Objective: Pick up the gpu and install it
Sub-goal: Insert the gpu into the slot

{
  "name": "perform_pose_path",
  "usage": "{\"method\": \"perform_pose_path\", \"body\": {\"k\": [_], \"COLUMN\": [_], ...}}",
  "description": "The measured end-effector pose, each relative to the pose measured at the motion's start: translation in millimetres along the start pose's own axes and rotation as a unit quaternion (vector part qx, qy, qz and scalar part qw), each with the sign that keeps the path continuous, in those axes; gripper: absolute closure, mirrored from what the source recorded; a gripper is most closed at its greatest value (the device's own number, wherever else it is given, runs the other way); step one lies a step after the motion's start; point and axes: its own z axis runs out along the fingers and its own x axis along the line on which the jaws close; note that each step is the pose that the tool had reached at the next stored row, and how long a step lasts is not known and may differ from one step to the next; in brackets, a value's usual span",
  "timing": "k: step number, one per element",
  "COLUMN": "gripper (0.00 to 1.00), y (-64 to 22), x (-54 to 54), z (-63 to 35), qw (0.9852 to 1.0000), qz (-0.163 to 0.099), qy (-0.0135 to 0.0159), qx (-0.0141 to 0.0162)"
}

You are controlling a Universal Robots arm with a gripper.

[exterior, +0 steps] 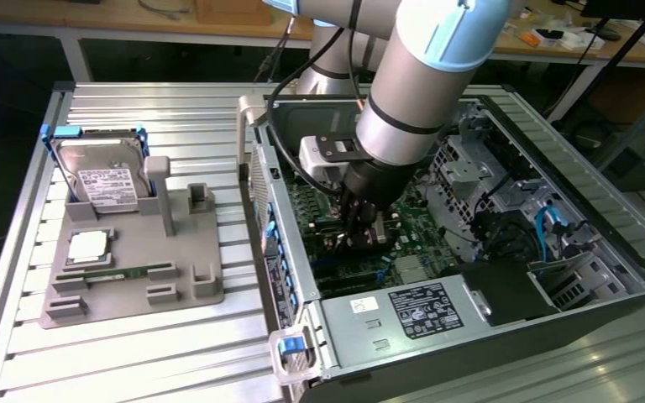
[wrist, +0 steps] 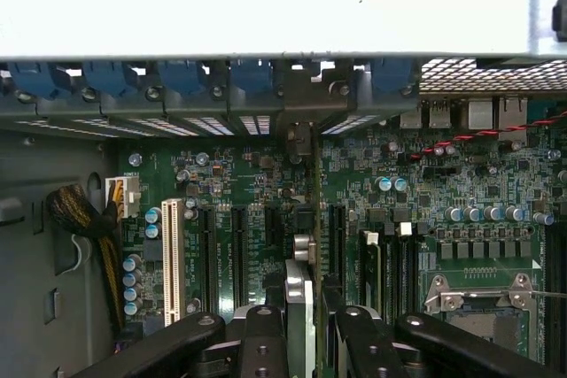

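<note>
The gpu (wrist: 300, 303) is pinched edge-on in my hand (wrist: 301, 329), held upright so it lines up with the motherboard (wrist: 266, 183) slots.

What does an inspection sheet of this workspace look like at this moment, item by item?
Surface: ribbed aluminium table carrying a grey fixture tray and an open computer case.
Job's things: the gpu, seen edge-on, held upright over the motherboard between the expansion slots.
Clutter: hard drive standing in the tray, a CPU and a RAM stick lying in it.
Grippers: gripper inside the case, shut on the gpu.
Cables: black-and-yellow bundle at the board's edge; red twisted wires; blue cable.
Surroundings: benches behind with assorted items.
</note>
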Motion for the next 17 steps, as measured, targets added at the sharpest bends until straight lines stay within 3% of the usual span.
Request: {"method": "perform_pose_path", "body": {"k": [17], "gripper": [0.73], "y": [2.7], "x": [0.0], "z": [0.3], "qw": [1.0], "qz": [0.0], "qy": [-0.0001], "qx": [0.0]}}
